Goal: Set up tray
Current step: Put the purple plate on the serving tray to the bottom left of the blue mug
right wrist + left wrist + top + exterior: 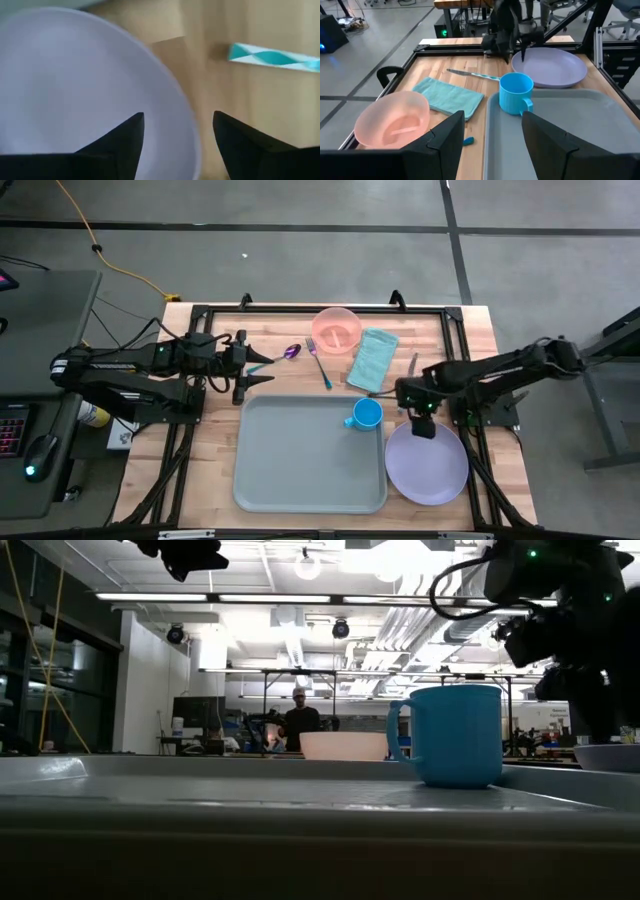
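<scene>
The pale grey-green tray (pixel 300 465) lies at the table's near middle. A blue cup (pixel 366 413) stands upright on the tray's floor in its far right corner. Right of the tray, a lavender plate (pixel 430 470) rests flat on the wood. My right gripper (pixel 423 427) points down, open, over the plate's far rim (pixel 185 125); one finger is above the plate and the other above the bare wood. Neither finger touches the plate. My left gripper (pixel 250 365) hovers open at the tray's far left and holds nothing.
Beyond the tray lie a pink bowl (pixel 337 330), a teal cloth (pixel 372 357), a blue-handled fork (pixel 320 366), a purple spoon (pixel 285 355) and a knife (pixel 412 365) with a striped handle (pixel 272 57). A black frame (pixel 460 315) borders the table. A person stands far off (pixel 298 718).
</scene>
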Available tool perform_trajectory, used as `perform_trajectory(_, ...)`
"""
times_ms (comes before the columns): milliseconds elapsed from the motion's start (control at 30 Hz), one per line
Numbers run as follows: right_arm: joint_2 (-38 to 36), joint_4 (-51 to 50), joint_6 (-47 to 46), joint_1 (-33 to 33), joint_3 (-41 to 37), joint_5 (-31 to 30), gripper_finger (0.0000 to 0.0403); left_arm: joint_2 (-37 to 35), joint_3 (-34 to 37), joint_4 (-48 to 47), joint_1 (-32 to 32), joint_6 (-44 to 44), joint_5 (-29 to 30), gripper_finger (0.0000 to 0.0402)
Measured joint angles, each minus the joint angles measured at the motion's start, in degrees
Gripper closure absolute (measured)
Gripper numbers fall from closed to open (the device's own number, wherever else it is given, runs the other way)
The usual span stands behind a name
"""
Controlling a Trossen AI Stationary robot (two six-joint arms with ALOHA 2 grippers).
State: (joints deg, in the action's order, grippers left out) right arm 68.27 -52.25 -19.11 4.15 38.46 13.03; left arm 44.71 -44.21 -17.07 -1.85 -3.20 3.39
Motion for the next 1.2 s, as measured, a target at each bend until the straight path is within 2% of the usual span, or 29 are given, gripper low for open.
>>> perform_trajectory(133, 2.9, 2.3, -0.2, 1.9, 0.0, -3.4, 0.0185, 0.0, 0.0, 0.0, 0.0, 0.0, 0.0, 0.0174)
perform_trajectory(567, 10.0, 7.6, -0.7, 2.6, 0.1, -0.7, 0.0185, 0.0, 0.0, -0.5, 0.0, 0.0, 0.0, 0.0174)
perform_trajectory(833, 13.0, 9.0, -5.4, 4.6, 0.1, -2.1, 0.0202, 0.0, 0.0, -1.1, 0.0, -0.6, 0.0, 0.0174)
perform_trajectory(1000, 13.2, 8.8, -9.8, 4.6, 0.1, -3.9, 0.0237, 0.0, 0.0, -1.1, 0.0, -0.9, 0.0, 0.0174)
perform_trajectory(1200, 13.2, 7.8, -12.5, 4.6, 0.1, -3.4, 0.0317, 0.0, 0.0, -1.1, 0.0, -1.0, 0.0, 0.0174)
